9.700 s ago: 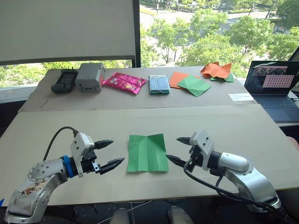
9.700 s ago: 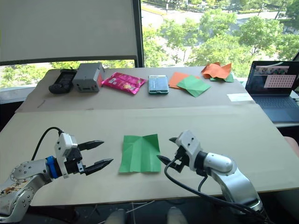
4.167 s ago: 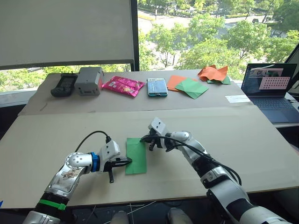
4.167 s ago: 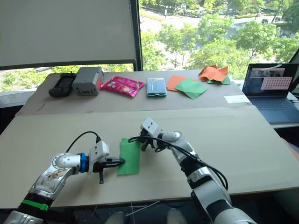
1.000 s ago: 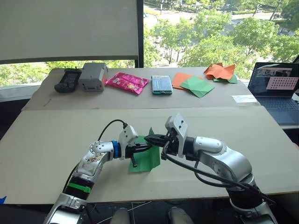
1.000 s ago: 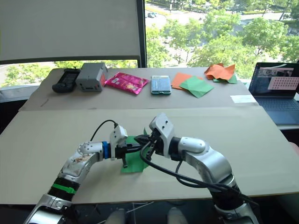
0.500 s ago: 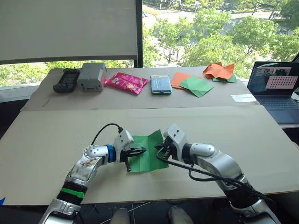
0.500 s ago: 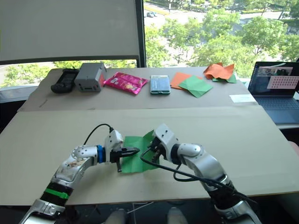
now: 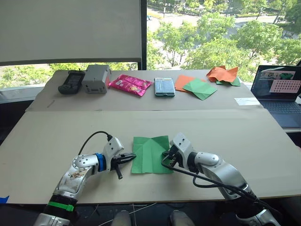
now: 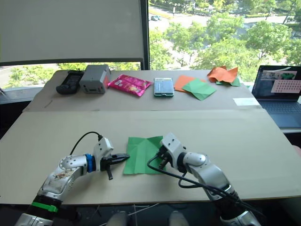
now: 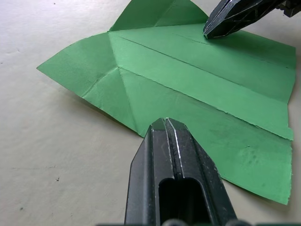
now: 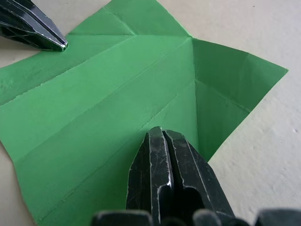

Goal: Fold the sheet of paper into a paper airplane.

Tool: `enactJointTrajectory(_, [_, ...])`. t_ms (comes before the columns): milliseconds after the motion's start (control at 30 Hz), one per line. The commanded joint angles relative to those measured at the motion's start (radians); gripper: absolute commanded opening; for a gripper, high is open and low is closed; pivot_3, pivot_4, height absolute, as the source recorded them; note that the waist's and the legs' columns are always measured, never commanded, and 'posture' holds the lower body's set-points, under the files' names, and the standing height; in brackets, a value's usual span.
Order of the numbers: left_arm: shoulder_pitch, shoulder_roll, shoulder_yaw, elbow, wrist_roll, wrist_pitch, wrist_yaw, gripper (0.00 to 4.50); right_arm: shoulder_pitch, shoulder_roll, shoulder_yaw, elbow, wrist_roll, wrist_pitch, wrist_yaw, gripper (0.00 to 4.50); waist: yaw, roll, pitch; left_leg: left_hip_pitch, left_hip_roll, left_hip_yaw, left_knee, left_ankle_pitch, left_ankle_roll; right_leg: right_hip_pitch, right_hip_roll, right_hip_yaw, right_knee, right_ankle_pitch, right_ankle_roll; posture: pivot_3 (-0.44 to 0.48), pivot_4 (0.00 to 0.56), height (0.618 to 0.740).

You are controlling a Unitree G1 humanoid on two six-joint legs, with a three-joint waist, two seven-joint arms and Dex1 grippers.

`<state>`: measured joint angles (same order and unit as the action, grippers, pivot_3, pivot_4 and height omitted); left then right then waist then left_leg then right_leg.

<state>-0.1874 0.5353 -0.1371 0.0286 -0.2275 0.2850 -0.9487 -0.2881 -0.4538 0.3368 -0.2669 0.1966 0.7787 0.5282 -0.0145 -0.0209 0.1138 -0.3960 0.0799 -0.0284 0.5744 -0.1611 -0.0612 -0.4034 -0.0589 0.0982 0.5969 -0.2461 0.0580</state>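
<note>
**Q:** What lies across the scene?

**A:** A wide cardboard-topped table (image 9: pixel 263 141) under a window. Along its far edge sit a laptop (image 9: pixel 281 89), a grey box (image 9: pixel 96 78), a black handset (image 9: pixel 71 82), a pink snack packet (image 9: pixel 130 84), a flat teal plastic box, flat orange and green sheets (image 9: pixel 195 86) and a crumpled orange paper (image 9: pixel 223 74).

**Q:** And the sheet of paper?

**A:** The sheet of paper (image 9: pixel 151 154), bright green and creased lengthwise, lies opened flat near the table's front edge, between the two arms. Diagonal creases run to its two far corners, which lift slightly.

**Q:** How are the grippers placed?

**A:** The left gripper (image 9: pixel 130 157) is low at the sheet's left edge, its fingers pressed together, with nothing pinched between them. The right gripper (image 9: pixel 166 155) rests at the sheet's right edge, its fingers likewise pressed together; in the left wrist view its tip (image 11: pixel 221 26) touches the green surface.
</note>
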Motion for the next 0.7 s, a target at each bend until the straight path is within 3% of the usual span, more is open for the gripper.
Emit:
enactJointTrajectory(33, [0.007, 0.000, -0.013, 0.002, 0.014, -0.001, 0.005, 0.00, 0.023, 0.004, -0.014, 0.032, -0.017, 0.021, -0.015, 0.03, 0.000, 0.000, -0.001, 0.000, 0.000, 0.000, 0.000, 0.000, 0.000, 0.000, 0.000, 0.000, 0.000, 0.000, 0.000, 0.000, 0.150, 0.721])
enactJointTrajectory(133, [-0.002, 0.000, -0.004, 0.007, 0.009, -0.007, 0.004, 0.00, 0.018, 0.034, -0.059, -0.010, 0.022, 0.006, -0.013, 0.03, 0.000, 0.000, -0.001, 0.000, 0.000, 0.000, 0.000, 0.000, 0.000, 0.000, 0.000, 0.000, 0.000, 0.000, 0.000, 0.000, 0.150, 0.721])
enactJointTrajectory(367, [-0.012, 0.029, 0.076, -0.132, -0.077, 0.071, 0.008, 0.00, -0.034, 0.090, -0.206, -0.123, 0.096, 0.043, -0.054, 2.25, -0.004, 0.000, 0.002, -0.003, 0.000, 0.000, 0.000, 0.000, 0.000, -0.003, 0.000, 0.000, 0.001, 0.000, 0.000, 0.000, 0.150, 0.721])
enactJointTrajectory(700, [0.014, 0.051, 0.095, -0.224, -0.108, 0.129, 0.034, 0.00, -0.053, 0.108, -0.184, 0.031, 0.044, -0.002, -0.084, 2.25, -0.006, 0.001, 0.003, -0.003, 0.000, 0.000, 0.000, 0.001, 0.001, -0.002, 0.000, 0.000, 0.000, 0.000, 0.000, 0.000, 0.150, 0.721])
